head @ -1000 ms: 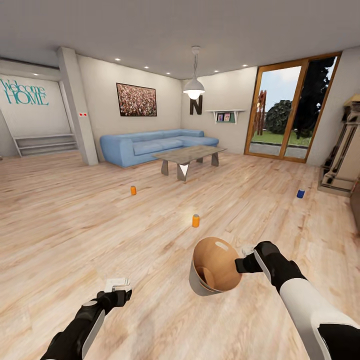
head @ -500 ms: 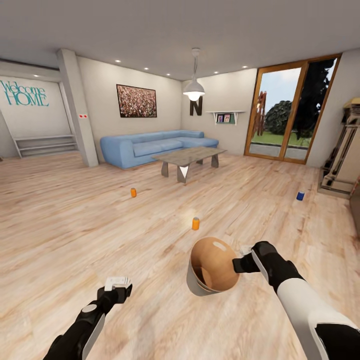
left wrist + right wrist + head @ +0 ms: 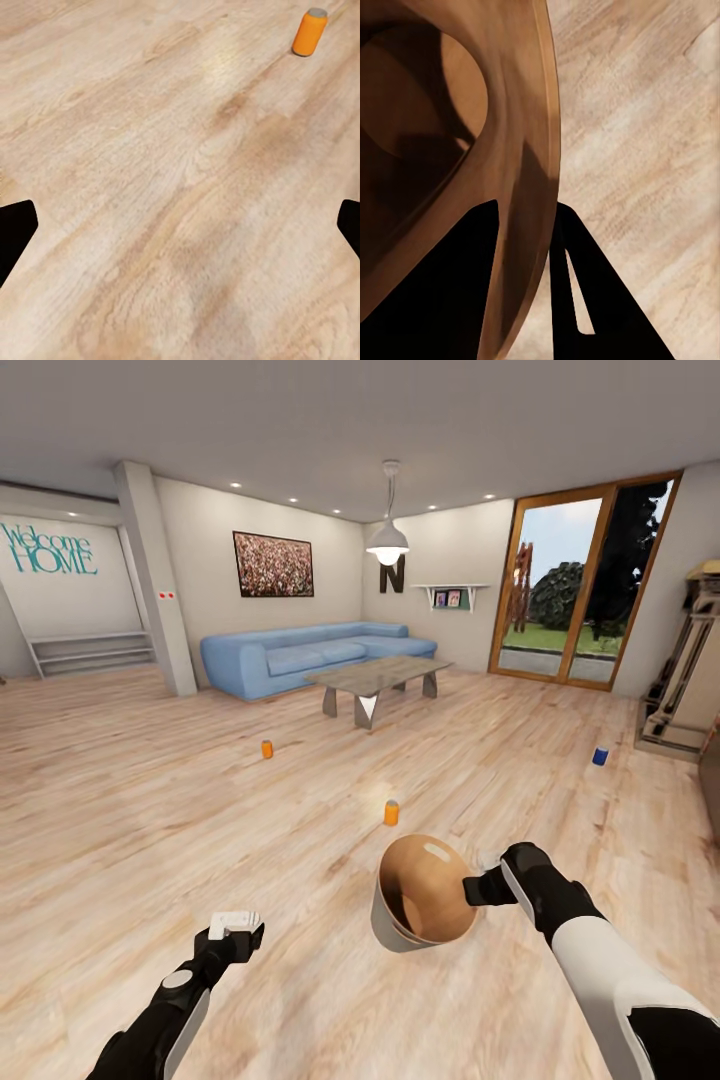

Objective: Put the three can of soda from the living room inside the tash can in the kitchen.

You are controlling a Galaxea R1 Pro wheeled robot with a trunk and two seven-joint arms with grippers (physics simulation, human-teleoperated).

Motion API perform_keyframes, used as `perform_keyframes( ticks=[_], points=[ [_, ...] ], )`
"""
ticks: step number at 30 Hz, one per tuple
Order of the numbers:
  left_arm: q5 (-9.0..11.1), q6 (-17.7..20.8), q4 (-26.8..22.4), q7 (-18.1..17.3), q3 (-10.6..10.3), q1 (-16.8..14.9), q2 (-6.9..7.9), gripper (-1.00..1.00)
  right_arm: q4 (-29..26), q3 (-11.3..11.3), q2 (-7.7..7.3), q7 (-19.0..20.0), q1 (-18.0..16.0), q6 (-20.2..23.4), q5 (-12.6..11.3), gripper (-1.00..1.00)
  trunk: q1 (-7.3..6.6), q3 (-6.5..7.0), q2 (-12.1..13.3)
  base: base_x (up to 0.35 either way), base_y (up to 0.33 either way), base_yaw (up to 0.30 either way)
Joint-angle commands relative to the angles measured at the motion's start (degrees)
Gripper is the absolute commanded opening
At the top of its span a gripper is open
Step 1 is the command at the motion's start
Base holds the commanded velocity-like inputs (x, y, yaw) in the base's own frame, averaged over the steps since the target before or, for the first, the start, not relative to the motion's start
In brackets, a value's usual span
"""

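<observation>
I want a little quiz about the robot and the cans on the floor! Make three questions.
1. True or false: the right gripper holds the bin by its rim.
2. How many cans stand on the floor, and in which colours?
3. Multiple choice: the can nearest the bin is A) the blue can, B) the near orange can, C) the far orange can.

Key:
1. True; in the right wrist view the fingers pinch the rim.
2. Three: two orange, one blue.
3. B.
</observation>
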Motion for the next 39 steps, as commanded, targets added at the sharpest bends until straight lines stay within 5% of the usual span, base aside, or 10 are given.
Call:
perform_keyframes(
  ticks=[1,33,39],
  points=[
    [0.0,0.0,0.0,0.0,0.0,0.0,0.00,1.00,0.0,-0.1,0.01,0.2,0.0,0.1,-1.1,-1.00,-0.23,0.19,0.4,0.000,0.000,0.000],
    [-0.1,-3.3,0.0,-0.1,-0.1,0.0,0.17,1.00,0.1,0.3,-0.05,-0.3,0.0,0.3,-0.5,-1.00,-7.26,5.94,13.2,0.000,0.000,0.000],
    [-0.1,-3.4,0.0,-0.1,-0.1,0.1,0.18,1.00,0.1,1.5,-1.10,-2.6,0.0,0.2,0.5,-1.00,-7.26,5.94,13.2,0.000,0.000,0.000]
  ],
)
